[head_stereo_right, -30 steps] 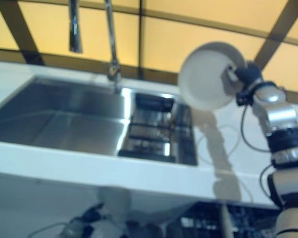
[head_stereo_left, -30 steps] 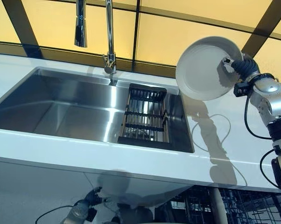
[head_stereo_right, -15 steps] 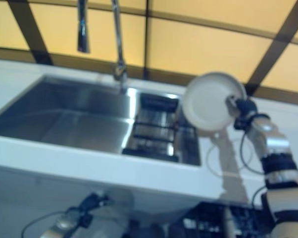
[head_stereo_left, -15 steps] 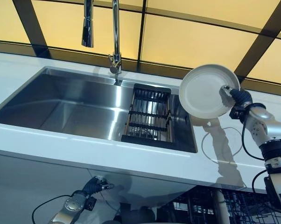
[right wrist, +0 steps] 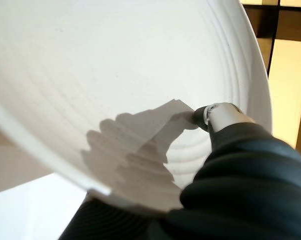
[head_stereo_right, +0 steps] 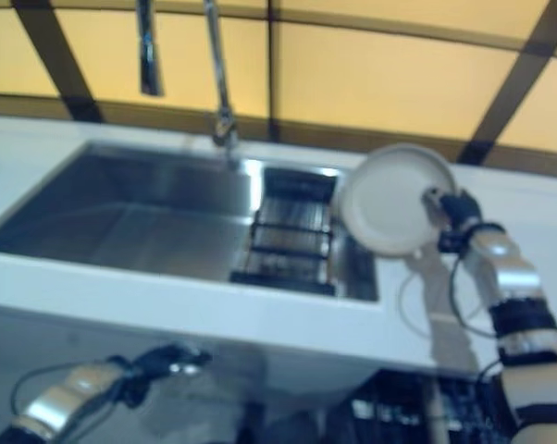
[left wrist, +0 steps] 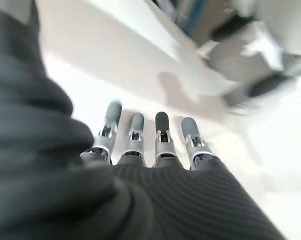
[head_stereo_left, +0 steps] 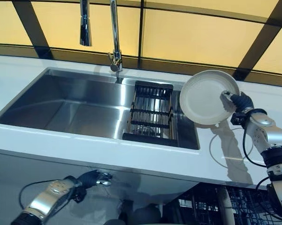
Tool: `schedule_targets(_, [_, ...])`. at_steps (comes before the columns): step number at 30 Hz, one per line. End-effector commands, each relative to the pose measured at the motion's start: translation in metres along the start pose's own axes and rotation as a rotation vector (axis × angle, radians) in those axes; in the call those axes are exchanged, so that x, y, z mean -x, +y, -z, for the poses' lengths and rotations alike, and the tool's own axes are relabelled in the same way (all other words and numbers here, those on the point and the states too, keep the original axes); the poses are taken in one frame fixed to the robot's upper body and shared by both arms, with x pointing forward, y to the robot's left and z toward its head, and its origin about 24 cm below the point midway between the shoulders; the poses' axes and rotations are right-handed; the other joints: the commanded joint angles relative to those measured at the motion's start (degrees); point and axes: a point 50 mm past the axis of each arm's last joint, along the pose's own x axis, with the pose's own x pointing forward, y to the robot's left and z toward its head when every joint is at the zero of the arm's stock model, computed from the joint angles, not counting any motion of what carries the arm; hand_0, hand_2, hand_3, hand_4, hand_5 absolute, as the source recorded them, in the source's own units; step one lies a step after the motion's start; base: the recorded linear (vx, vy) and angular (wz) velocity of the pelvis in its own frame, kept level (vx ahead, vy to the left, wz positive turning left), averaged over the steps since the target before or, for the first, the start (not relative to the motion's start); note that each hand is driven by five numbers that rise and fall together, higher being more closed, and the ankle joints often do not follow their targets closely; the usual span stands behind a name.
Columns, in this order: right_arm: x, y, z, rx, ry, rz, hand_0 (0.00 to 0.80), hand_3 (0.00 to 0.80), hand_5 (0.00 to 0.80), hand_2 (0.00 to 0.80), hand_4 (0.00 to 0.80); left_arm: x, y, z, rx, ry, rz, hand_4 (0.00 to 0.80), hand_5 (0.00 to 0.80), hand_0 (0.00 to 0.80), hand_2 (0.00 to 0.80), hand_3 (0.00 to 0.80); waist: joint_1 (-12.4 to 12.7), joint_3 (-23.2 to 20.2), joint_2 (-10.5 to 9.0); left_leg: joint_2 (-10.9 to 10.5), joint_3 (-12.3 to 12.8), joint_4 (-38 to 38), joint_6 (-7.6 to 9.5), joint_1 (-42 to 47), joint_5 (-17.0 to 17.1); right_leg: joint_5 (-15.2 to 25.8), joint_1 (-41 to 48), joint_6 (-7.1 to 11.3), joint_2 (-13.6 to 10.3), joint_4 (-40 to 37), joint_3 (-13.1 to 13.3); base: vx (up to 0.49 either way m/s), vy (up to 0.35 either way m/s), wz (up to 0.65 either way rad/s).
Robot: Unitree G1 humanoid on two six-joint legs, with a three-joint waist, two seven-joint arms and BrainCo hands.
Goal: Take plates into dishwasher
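from the head views you see your left hand (head_stereo_left: 95, 178) low below the white countertop (head_stereo_left: 61, 145), but only its wrist view shows you the fingers (left wrist: 162, 131), straight and relaxed in a row with nothing in them, over a pale blurred surface you cannot identify. further along, the rectangular stainless steel sink (head_stereo_left: 80, 105) sits under the tall chrome tap (head_stereo_left: 114, 35), with a black slatted drain rack (head_stereo_left: 151, 112) at the basin's right end; what lies under the rack's bars is too dark to tell. right of that, the round white plate (head_stereo_left: 207, 96) is up in the air, tilted on edge over the sink's right corner and the countertop, touching neither. your right hand (head_stereo_left: 239, 102) pinches it at the rim; the head views show mostly the dark cover there, while the wrist view shows the thumb tip (right wrist: 206, 115) pressed on the plate's ridged inner face, the fingers hidden behind the plate. at the lower right, dark wire racks of the dishwasher (head_stereo_left: 234, 211) show below the counter edge, cut off by the frame
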Motion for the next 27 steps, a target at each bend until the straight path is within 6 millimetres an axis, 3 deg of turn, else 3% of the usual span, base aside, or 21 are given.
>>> schedule_targets(1, [0.005,-0.027,-0.060,0.047,-0.219,0.045,0.800,0.800,0.800,0.800,0.800,0.019,0.019,0.052,0.038,0.228,-0.021,0.000,0.000,0.000,0.000,0.000,2.21,-2.40,3.31,-1.02,3.37,0.27,-0.15,1.52,-4.42,-4.03,1.57,0.89,3.39,0.27,-1.80,-0.044,-0.014,-0.02])
schedule_targets(5, [0.003,-0.027,-0.064,0.030,-0.224,0.052,0.800,0.800,0.800,0.800,0.800,0.040,0.019,0.124,0.193,0.420,-0.082,0.000,0.000,0.000,0.000,0.000,3.27,-1.98,4.03,-1.18,2.68,0.27,-0.31,0.92,-4.22,-4.09,1.25,1.19,3.19,0.27,-2.81,-0.028,-0.027,0.01])
schedule_targets(9, [0.000,-0.023,-0.066,0.030,-0.223,0.044,0.800,0.800,0.800,0.800,0.800,0.055,0.003,0.186,0.343,0.603,-0.155,0.000,0.000,0.000,0.000,0.000,3.78,-2.12,4.25,-1.29,2.33,0.27,-0.50,0.43,-3.96,-4.18,1.00,1.25,3.02,0.27,-3.61,-0.002,-0.034,0.06])
schedule_targets(13, [-0.005,-0.009,-0.066,0.034,-0.235,0.009,0.800,0.800,0.800,0.800,0.800,0.067,-0.017,0.224,0.509,0.759,-0.274,0.000,0.000,0.000,0.000,0.000,3.30,-2.25,4.23,-1.26,2.41,0.27,-0.57,0.08,-3.86,-4.41,0.64,0.93,3.03,0.27,-3.55,0.001,-0.007,0.02])
schedule_targets(16, [-0.007,-0.003,-0.067,0.035,-0.239,-0.004,0.800,0.800,0.800,0.800,0.800,0.076,-0.023,0.236,0.570,0.844,-0.365,0.000,0.000,0.000,0.000,0.000,3.03,-2.42,3.95,-1.19,2.49,0.27,-0.75,-0.10,-3.90,-4.64,0.48,0.60,3.11,0.27,-3.40,0.006,-0.016,0.08])
schedule_targets(18, [-0.007,0.001,-0.067,0.036,-0.241,-0.012,0.800,0.800,0.800,0.800,0.800,0.091,-0.022,0.246,0.663,0.907,-0.579,0.000,0.000,0.000,0.000,0.000,2.95,-2.70,3.54,-1.08,2.45,0.27,-1.02,-0.20,-3.94,-4.89,0.37,0.25,3.19,0.27,-3.29,0.016,-0.021,0.04])
schedule_targets(22, [-0.006,0.003,-0.062,0.035,-0.231,0.009,0.800,0.800,0.800,0.800,0.800,0.123,0.020,0.237,0.888,0.766,-1.077,0.000,0.000,0.000,0.000,0.000,3.75,-3.17,2.95,-1.02,1.95,0.27,-1.52,-0.36,-3.72,-5.23,0.59,0.00,3.17,0.27,-3.89,0.004,-0.025,0.03])
schedule_targets(24, [-0.005,0.000,-0.058,0.030,-0.224,0.033,0.800,0.800,0.800,0.800,0.800,0.139,0.039,0.231,0.944,0.647,-1.241,0.000,0.000,0.000,0.000,0.000,4.47,-3.32,2.59,-0.99,1.36,0.27,-1.67,-0.52,-3.49,-5.32,0.75,-0.05,3.16,0.27,-4.50,0.006,-0.075,0.08])
schedule_targets(27, [-0.001,-0.008,-0.053,0.015,-0.215,0.069,0.800,0.800,0.800,0.800,0.800,0.162,0.073,0.210,1.010,0.356,-1.472,0.000,0.000,0.000,0.000,0.000,5.49,-3.35,2.11,-0.95,0.31,0.27,-1.86,-0.75,-3.15,-5.48,1.06,-0.15,3.21,0.27,-5.41,0.002,-0.073,0.04])
